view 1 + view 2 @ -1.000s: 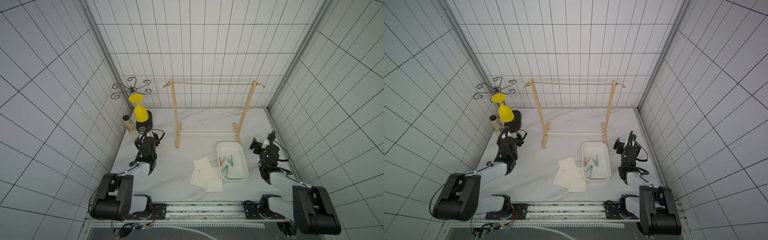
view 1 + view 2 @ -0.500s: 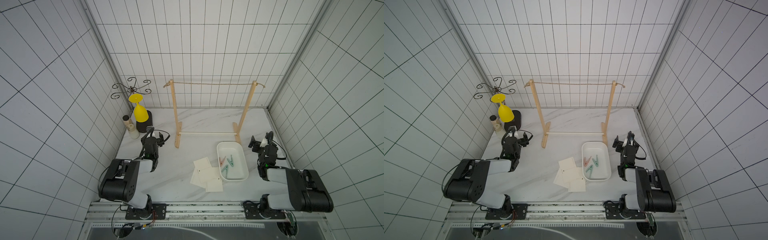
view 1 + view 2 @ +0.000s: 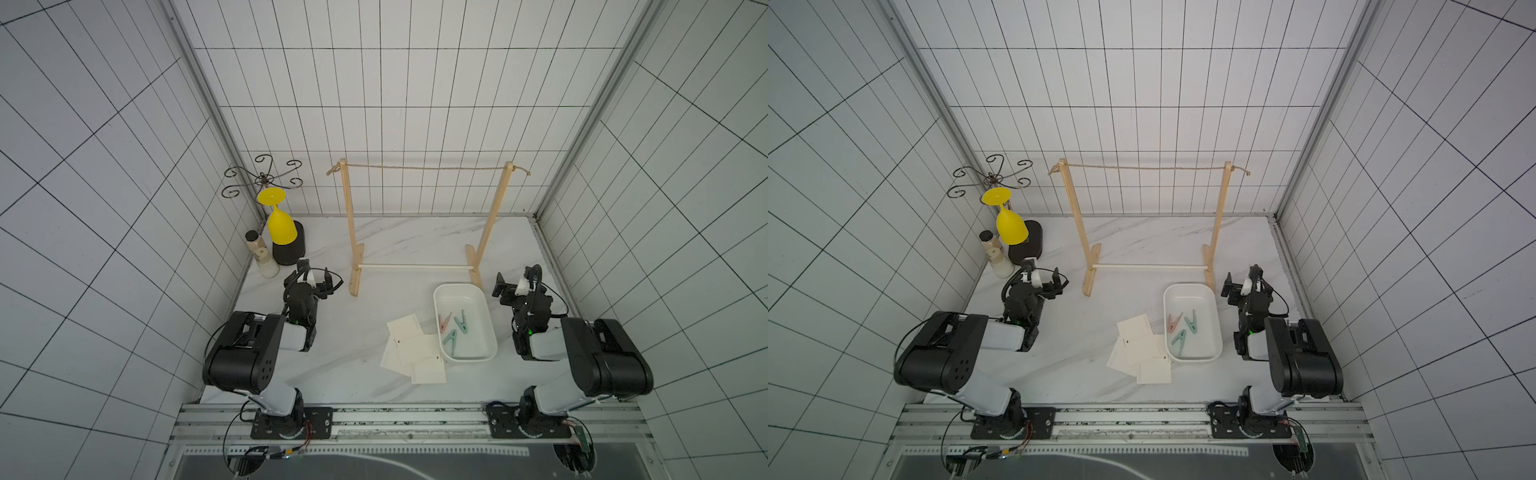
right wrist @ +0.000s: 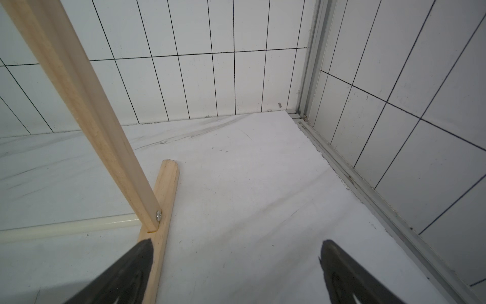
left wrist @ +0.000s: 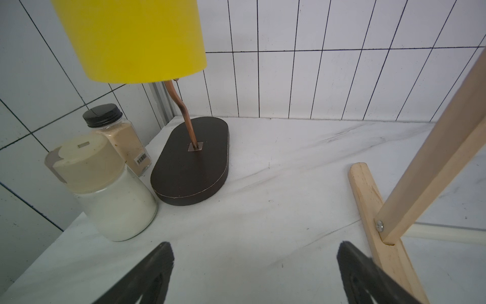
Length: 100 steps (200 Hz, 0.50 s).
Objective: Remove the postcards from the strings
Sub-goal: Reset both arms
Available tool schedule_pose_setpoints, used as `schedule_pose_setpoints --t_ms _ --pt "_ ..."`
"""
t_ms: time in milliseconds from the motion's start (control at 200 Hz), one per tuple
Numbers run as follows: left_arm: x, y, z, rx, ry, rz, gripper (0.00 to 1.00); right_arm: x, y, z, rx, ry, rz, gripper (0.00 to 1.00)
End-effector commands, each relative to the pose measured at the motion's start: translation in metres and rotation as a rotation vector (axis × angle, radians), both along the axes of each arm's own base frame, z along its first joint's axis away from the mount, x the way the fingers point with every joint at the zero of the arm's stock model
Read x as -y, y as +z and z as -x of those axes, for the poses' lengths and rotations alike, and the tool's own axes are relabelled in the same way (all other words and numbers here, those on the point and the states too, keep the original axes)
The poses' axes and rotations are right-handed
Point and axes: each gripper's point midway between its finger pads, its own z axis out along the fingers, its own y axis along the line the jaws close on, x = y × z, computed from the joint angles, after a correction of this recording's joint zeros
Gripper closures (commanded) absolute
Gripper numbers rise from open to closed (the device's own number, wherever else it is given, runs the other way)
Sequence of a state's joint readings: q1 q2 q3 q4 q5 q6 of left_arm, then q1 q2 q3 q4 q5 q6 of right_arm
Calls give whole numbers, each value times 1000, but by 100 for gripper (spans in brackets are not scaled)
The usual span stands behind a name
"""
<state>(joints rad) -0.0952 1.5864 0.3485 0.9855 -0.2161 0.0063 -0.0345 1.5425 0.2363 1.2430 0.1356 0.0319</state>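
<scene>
We've got three cream paper postcards [image 3: 415, 353] piled on the marble desk [image 3: 332, 374] beside the white plastic tray [image 3: 459, 285], off the tan jute string [image 3: 428, 168]; left claw [image 5: 255, 250] and right claw [image 4: 236, 244] both open.

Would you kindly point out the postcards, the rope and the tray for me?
postcards [image 3: 417, 350]: in a top view, on the middle card of the pile.
rope [image 3: 424, 168]: in a top view, at its mid-span.
tray [image 3: 478, 328]: in a top view, on its bare floor.
</scene>
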Motion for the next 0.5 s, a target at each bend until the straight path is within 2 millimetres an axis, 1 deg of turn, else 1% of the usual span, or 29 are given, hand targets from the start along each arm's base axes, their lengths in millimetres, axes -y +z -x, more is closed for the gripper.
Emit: schedule_pose_setpoints --t_ms 0,495 --pt "1 11 -3 35 -13 -9 3 -1 12 -3 45 8 15 0" --pt "-1 11 -3 35 -2 -6 3 -1 10 -3 37 7 20 0"
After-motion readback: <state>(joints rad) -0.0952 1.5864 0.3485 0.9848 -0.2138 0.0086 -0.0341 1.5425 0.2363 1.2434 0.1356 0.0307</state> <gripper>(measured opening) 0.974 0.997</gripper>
